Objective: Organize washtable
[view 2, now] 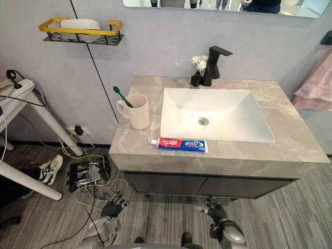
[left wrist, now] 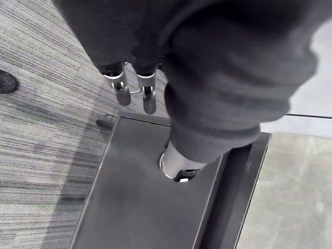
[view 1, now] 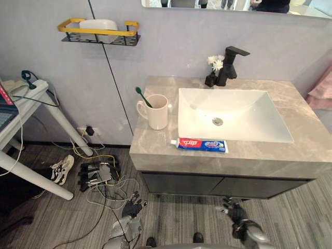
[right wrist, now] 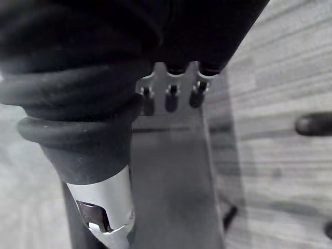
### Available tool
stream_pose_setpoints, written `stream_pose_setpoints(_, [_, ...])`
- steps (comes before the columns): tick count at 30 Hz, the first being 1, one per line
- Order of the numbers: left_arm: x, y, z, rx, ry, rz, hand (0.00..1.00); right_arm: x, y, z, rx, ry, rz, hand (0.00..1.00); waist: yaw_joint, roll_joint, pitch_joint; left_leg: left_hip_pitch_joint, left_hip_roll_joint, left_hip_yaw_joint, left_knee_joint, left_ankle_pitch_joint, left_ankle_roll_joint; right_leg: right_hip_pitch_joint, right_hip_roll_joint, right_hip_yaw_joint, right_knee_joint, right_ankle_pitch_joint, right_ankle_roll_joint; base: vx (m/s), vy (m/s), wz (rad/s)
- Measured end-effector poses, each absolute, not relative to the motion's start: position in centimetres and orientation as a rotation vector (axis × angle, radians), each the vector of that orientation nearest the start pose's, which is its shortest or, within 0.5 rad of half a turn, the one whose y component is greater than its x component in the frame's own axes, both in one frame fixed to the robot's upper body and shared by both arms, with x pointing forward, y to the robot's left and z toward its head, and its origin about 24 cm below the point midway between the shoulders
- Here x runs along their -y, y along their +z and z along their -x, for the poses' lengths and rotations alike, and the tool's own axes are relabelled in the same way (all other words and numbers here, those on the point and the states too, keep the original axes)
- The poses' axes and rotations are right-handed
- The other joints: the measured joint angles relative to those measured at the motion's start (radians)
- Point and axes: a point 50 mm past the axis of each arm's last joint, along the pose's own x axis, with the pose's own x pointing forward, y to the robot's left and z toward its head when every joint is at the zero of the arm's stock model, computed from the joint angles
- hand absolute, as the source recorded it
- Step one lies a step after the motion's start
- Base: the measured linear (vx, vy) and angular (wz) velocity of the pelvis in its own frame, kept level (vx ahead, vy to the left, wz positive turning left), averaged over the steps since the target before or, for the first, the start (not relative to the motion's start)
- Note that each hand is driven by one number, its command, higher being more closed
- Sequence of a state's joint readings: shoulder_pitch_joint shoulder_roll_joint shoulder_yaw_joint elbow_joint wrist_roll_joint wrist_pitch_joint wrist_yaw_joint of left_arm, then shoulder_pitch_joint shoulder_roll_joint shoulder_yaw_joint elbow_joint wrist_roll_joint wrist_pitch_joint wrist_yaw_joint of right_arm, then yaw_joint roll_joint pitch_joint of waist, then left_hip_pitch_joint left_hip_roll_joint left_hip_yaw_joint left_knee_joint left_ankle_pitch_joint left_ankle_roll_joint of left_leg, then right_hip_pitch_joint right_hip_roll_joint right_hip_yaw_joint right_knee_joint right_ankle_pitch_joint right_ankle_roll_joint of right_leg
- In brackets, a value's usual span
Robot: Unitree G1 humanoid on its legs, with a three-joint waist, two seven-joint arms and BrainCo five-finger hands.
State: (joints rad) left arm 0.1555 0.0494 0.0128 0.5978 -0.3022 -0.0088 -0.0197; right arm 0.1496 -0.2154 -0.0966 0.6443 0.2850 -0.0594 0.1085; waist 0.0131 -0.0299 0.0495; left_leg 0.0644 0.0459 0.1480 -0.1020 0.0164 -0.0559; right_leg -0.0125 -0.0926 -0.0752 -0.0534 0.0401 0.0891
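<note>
Our left hand [view 1: 132,208] hangs low before the cabinet [view 1: 181,184], fingers relaxed and empty. Up on the worktop [view 1: 155,150] beyond it stands the mug [view 1: 155,113] with a green toothbrush [view 1: 143,97] inside. The toothpaste tube [view 1: 201,144] lies further right, along the front edge of the sink [view 1: 244,111], above and left of our right hand [view 1: 234,212], which is likewise open and empty.

Readable text: none legible.
Only print vis. is on the flat red, white & blue toothpaste tube [view 1: 199,144], lying on the grey marble-look countertop [view 1: 155,148] just in front of the white rectangular basin [view 1: 244,111]: pale lettering across the red panel at its left end and the blue panel toward the right, chars too small to make out in either eye view.
</note>
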Motion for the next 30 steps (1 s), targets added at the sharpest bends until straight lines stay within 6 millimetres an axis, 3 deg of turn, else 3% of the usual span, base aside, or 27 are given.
stream_pose_setpoints(3, [-17.8,-11.2,-15.6,-0.711,0.158,0.245,0.0,27.0,-7.9,-16.4,-0.562,-0.283,-0.056,0.0,-0.001,-0.002,0.0,-0.005,-0.001,0.004,0.0,-0.002,0.002,-0.01,0.0,0.005,-0.002,0.0,0.002,-0.01,0.003,-0.03])
stream_pose_setpoints(4, [-17.8,-11.2,-15.6,-0.711,0.158,0.244,0.0,27.1,-7.6,-16.6,-0.552,-0.288,-0.051,0.0,-0.001,-0.002,0.0,-0.005,-0.001,0.004,0.0,-0.002,0.002,-0.01,0.0,0.005,-0.002,0.001,0.004,0.03,0.0,-0.02])
stream_pose_setpoints(6, [-17.9,-11.1,-15.6,-0.709,0.158,0.243,0.0,27.7,-4.6,-18.1,-0.41,-0.291,-0.034,0.0,-0.002,-0.003,0.001,-0.009,-0.001,0.003,0.006,-0.003,0.005,-0.009,0.0,0.007,-0.002,0.005,0.008,0.06,0.0,-0.01])
stream_pose_setpoints(8, [-17.8,-11.0,-15.7,-0.702,0.155,0.242,0.0,28.7,-3.8,-17.9,-0.402,-0.306,-0.002,0.0,-0.002,-0.009,0.004,-0.01,-0.001,0.002,0.007,-0.002,0.012,-0.01,0.003,0.006,-0.001,0.011,0.004,0.05,-0.004,0.0])
stream_pose_setpoints(13, [-17.1,-10.9,-15.8,-0.7,0.107,0.227,0.0,30.8,0.7,-19.2,-0.357,-0.15,0.275,0.0,-0.026,-0.017,0.02,-0.008,-0.011,0.003,0.008,-0.015,0.02,-0.012,-0.002,0.015,0.005,0.011,0.005,0.02,0.013,-0.04])
stream_pose_setpoints(16, [-16.9,-10.9,-15.6,-0.698,0.086,0.237,0.0,31.0,3.1,-20.0,-0.326,-0.044,0.413,0.0,-0.031,-0.023,0.032,-0.008,-0.012,0.007,0.03,-0.037,0.024,-0.015,-0.007,0.027,0.02,0.007,0.011,-0.01,0.025,-0.1])
stream_pose_setpoints(19, [-16.6,-10.7,-15.6,-0.689,0.087,0.249,0.0,30.6,7.3,-21.5,-0.192,0.032,0.539,0.0,-0.031,-0.021,0.041,-0.017,-0.011,0.004,0.062,-0.053,0.028,-0.014,-0.013,0.028,0.032,0.003,0.016,-0.04,0.019,0.01])
stream_pose_setpoints(23, [-16.4,-11.0,-15.0,-0.699,0.092,0.259,0.0,27.9,12.1,-24.0,0.091,0.124,0.578,0.0,-0.024,-0.024,0.045,-0.018,-0.013,-0.008,0.063,-0.051,0.026,-0.012,-0.016,0.022,0.039,-0.01,0.03,-0.04,-0.006,0.07])
stream_pose_setpoints(26, [-16.4,-11.1,-14.7,-0.708,0.096,0.261,0.0,26.5,12.9,-24.6,0.14,0.203,0.616,0.0,0.003,-0.032,0.048,-0.006,-0.016,-0.012,0.046,-0.042,0.02,-0.013,-0.019,0.018,0.052,-0.017,0.026,0.0,0.005,0.08])
stream_pose_setpoints(30, [-16.5,-11.3,-14.2,-0.717,0.106,0.262,0.0,27.1,13.6,-24.7,0.129,0.217,0.673,0.0,-0.002,-0.035,0.047,0.005,-0.028,-0.022,0.009,-0.023,0.031,-0.013,-0.021,0.008,0.053,-0.016,0.025,0.04,0.009,0.07])
